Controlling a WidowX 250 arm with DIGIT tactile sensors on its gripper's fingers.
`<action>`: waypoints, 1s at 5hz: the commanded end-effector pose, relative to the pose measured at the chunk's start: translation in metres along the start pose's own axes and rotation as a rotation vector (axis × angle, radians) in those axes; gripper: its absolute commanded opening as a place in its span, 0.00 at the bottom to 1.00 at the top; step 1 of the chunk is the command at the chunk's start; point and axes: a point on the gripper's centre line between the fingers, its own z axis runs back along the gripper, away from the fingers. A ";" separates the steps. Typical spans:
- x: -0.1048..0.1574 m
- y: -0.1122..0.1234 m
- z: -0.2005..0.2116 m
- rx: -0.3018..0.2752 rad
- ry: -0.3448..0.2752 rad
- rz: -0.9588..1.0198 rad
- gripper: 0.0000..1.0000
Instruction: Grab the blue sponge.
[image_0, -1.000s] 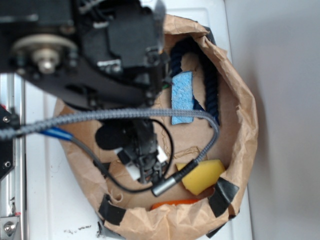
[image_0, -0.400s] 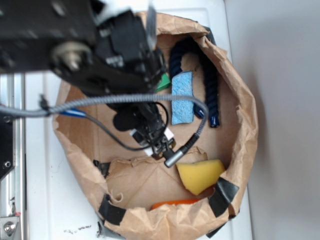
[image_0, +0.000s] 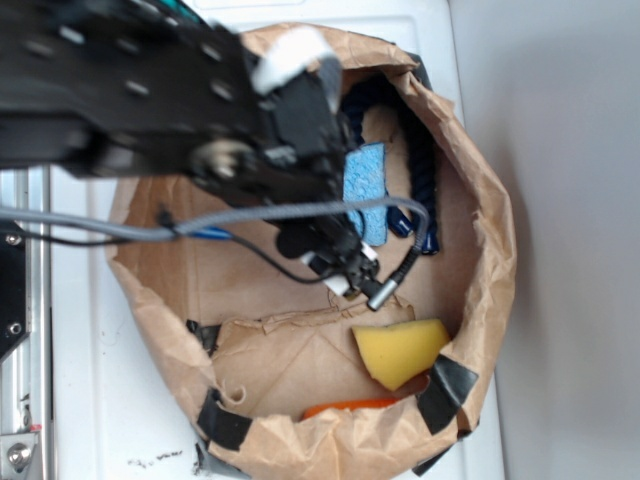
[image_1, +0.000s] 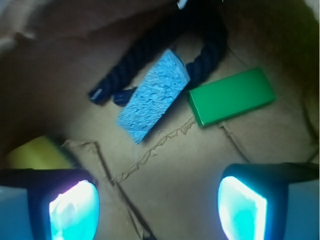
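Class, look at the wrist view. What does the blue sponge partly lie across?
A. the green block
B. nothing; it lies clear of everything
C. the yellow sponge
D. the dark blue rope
D. In the wrist view the blue sponge overlaps the curve of the dark blue rope, whose strands run out from behind it, while the green block sits just beside its corner and the yellow sponge lies well apart.

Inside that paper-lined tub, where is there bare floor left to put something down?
The widest bare patch is the brown floor under the open gripper, below the blue sponge and green block. It is crowded at the back, where the sponge lies against the dark rope, and near the yellow sponge.
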 end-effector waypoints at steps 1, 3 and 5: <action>0.026 -0.021 -0.014 0.047 -0.095 0.170 1.00; 0.033 -0.017 -0.027 0.068 -0.158 0.209 1.00; 0.036 0.016 -0.007 0.090 -0.115 0.259 1.00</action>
